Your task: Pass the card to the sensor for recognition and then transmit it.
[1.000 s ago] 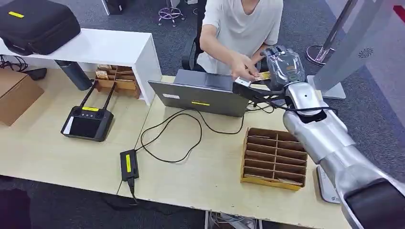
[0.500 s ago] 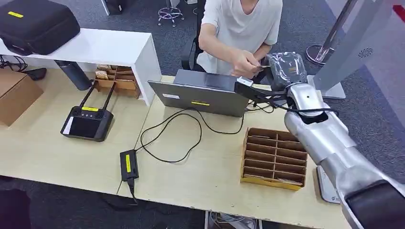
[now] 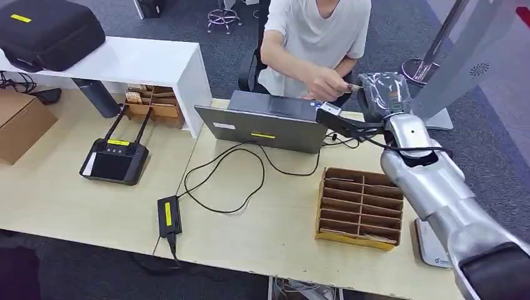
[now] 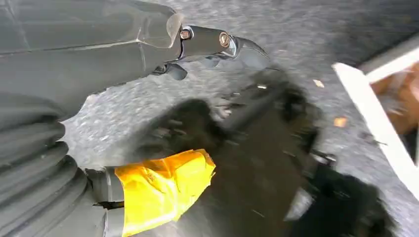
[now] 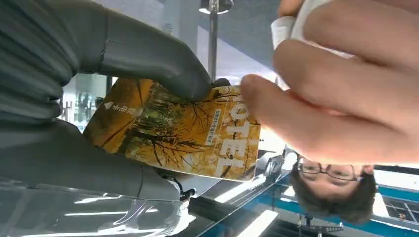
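laptop (image 3: 269, 122) behind divided tray (image 3: 359, 206) — controller (image 3: 114, 159) left

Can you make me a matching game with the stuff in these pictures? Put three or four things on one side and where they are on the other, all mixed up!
Things:
1. card
2. laptop
3. black case
4. cardboard sorter

Places:
A. on top of the white shelf
B. on the table near the robot's right arm, slots mostly empty
C. between the right hand and a person's hand
D. in front of the seated person, cable plugged in

Pairs: 1-C, 2-D, 3-A, 4-B
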You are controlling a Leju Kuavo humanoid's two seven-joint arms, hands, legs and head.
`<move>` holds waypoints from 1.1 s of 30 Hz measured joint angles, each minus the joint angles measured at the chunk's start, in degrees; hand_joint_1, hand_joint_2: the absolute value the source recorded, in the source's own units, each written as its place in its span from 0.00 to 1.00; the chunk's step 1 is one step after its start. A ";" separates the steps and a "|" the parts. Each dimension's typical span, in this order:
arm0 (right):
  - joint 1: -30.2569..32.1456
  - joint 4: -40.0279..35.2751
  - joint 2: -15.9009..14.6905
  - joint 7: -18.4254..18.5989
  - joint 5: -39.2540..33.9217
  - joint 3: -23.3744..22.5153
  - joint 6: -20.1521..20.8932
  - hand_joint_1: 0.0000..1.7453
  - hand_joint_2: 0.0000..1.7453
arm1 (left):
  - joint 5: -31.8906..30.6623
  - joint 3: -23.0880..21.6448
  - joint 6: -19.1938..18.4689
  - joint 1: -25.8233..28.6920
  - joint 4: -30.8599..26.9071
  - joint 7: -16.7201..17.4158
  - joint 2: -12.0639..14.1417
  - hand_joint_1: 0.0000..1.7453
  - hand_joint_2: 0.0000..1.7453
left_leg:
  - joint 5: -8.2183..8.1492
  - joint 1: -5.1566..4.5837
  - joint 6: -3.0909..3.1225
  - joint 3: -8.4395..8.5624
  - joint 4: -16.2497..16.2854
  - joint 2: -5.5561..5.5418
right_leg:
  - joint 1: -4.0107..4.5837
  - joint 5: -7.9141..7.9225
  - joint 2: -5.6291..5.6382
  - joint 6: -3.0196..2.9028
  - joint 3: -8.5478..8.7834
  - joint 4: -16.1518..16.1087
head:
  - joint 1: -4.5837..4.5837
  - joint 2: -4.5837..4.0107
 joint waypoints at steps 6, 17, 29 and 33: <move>2.53 -4.61 -3.32 -0.04 0.65 -0.85 0.83 1.00 1.00 | 1.97 0.92 0.17 0.81 -0.48 0.46 0.46 0.00 1.00 | -0.01 -0.01 0.00 0.00 0.03 0.12 | -0.02 0.03 0.09 -0.02 0.00 0.00 | -0.02 0.00; 6.59 -12.44 -9.25 -0.07 0.59 -2.71 1.47 1.00 1.00 | 3.93 1.97 1.62 2.46 -2.84 0.48 1.45 0.00 1.00 | 0.00 0.00 0.00 0.00 0.06 0.07 | 0.00 0.04 0.05 -0.02 0.00 0.01 | -0.02 0.00; 14.19 -22.20 -18.20 0.55 -4.74 -8.02 5.88 1.00 1.00 | 10.34 2.12 2.62 4.72 -5.73 -0.20 2.25 0.00 1.00 | -0.02 -0.01 0.01 -0.06 0.07 0.04 | -0.01 0.04 -0.01 -0.02 0.00 -0.03 | -0.02 0.00; 18.26 -25.42 -21.44 0.85 -4.96 -10.36 5.88 1.00 1.00 | 12.17 2.14 3.98 5.45 -6.54 -0.17 2.54 0.00 1.00 | -0.02 0.00 0.02 -0.06 0.08 0.00 | 0.00 0.03 -0.04 -0.02 -0.01 -0.05 | 0.00 0.00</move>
